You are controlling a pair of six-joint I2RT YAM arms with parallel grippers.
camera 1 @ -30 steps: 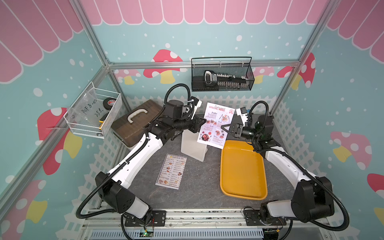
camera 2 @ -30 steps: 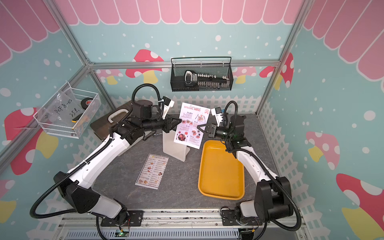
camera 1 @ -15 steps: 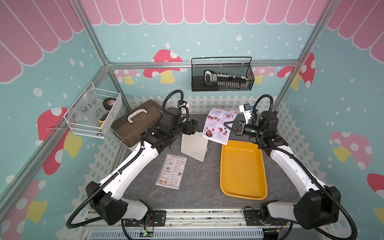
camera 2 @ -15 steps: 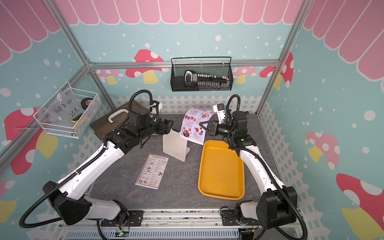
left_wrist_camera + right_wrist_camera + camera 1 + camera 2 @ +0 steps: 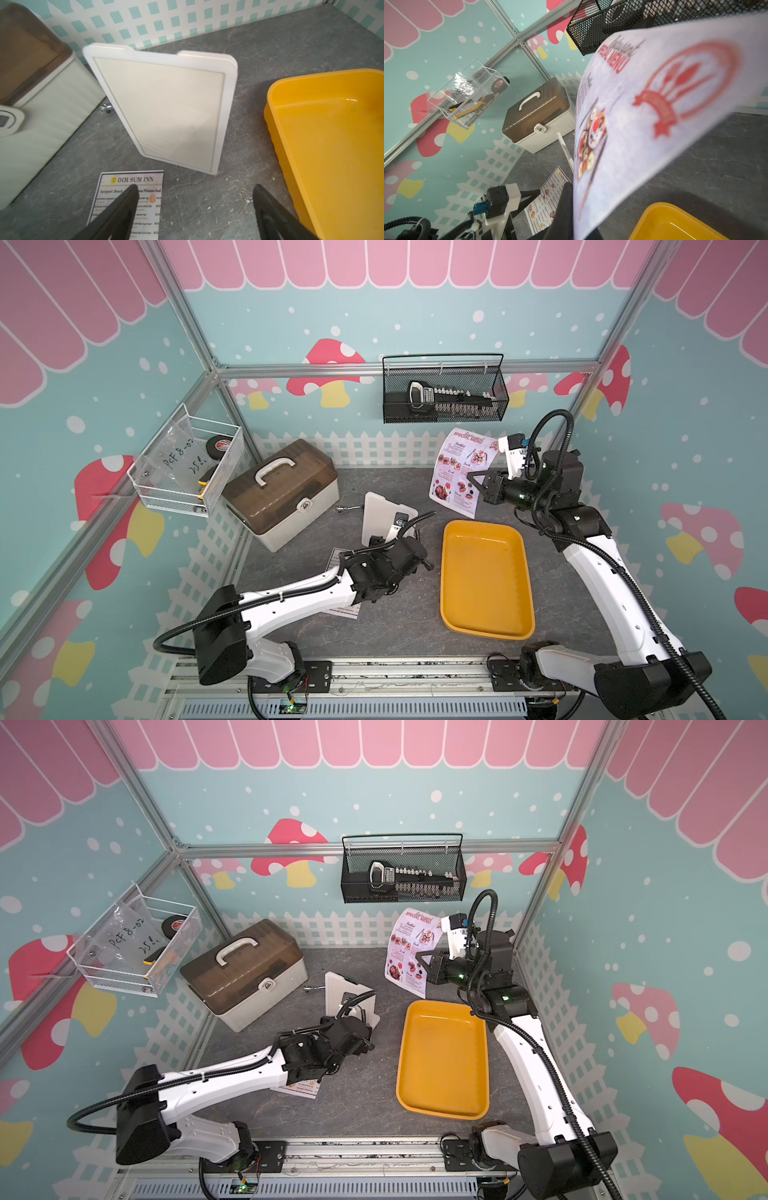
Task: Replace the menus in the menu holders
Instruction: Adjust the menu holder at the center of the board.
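At one o'clock the right hand (image 5: pixel 472 482) pinches a white paper "SPECIAL MENU" sheet (image 5: pixel 453 464) aloft; the left hand (image 5: pixel 195 188), spread wide, hovers over a "DIM SUM INN" sheet (image 5: pixel 135 179)

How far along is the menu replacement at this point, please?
Done: the menu holder stands empty, so a sheet looks removed. In hand: the right gripper is shut on the SPECIAL MENU sheet, held up beyond the yellow tray. Remaining: the DIM SUM INN menu lies flat under the open left gripper, not yet picked up or inserted.
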